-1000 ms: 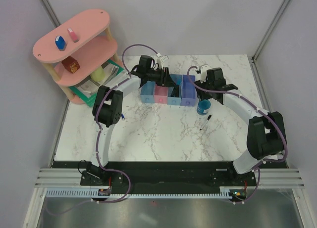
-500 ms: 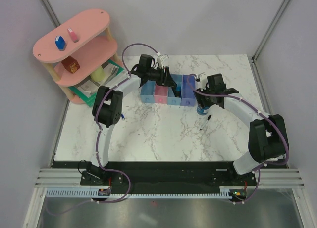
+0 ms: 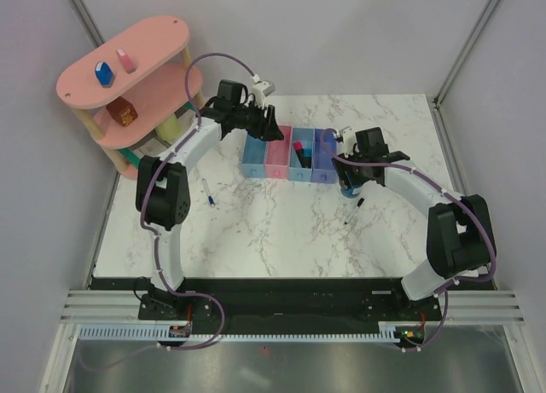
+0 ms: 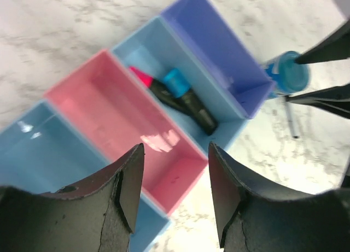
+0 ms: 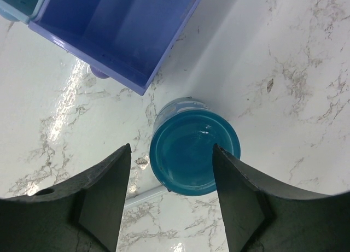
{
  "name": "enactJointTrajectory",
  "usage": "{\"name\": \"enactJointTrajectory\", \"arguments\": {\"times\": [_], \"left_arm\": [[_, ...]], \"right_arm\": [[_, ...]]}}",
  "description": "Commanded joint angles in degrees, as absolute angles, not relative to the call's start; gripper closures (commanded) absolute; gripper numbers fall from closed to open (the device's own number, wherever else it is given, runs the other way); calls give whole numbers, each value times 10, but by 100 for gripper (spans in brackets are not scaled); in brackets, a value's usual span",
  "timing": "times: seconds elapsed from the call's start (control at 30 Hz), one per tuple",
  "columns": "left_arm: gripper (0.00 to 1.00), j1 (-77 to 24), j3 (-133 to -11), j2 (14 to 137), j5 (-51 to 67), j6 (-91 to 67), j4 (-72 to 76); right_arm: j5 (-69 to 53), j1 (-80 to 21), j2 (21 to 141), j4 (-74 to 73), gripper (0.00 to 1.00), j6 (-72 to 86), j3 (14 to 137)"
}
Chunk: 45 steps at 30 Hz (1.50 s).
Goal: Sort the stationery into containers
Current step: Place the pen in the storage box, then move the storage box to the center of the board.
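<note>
**Right arm set to grasp the pot beside the bins**

On the marble table (image 3: 256, 231), the row of four bins (image 3: 254, 164) holds both markers (image 4: 183, 99) in its third, blue compartment. The left gripper (image 4: 175, 153) hangs over the pink bin (image 4: 109, 115), jaws apart and empty. The right gripper (image 5: 170, 152) straddles the round teal-blue pot (image 5: 197, 153) with fingers spread wide, gripping nothing. The pot stands upright just beside the violet-blue bin (image 5: 117, 22). Advisable: close squarely on the pot's wall, lift straight, and clear the bin rim and the thin black pen (image 3: 353, 211).

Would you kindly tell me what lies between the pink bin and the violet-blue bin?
The blue bin, holding a pink-capped marker and a blue-capped marker, as the left wrist view shows.
</note>
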<state>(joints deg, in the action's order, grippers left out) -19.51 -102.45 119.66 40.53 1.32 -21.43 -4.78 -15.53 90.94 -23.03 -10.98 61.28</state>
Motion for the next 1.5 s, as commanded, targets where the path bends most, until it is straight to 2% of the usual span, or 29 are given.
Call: {"name": "enactJointTrajectory", "arguments": {"times": [0.0, 0.23, 0.67, 1.0, 1.47], "left_arm": [[43, -161, -1017, 1173, 338, 90, -250], [43, -151, -1017, 1207, 264, 141, -251], [44, -154, -1042, 1273, 249, 135, -243], [45, -168, -1024, 1260, 279, 115, -244], [47, -218, -1009, 1227, 257, 93, -263]], "right_arm": [[-57, -153, 902, -245, 31, -114, 646], [-26, -149, 879, -255, 30, -131, 667], [-25, -112, 887, -250, 30, -131, 668], [-17, -98, 907, -244, 30, -135, 661], [-28, -96, 906, -241, 30, -127, 654]]}}
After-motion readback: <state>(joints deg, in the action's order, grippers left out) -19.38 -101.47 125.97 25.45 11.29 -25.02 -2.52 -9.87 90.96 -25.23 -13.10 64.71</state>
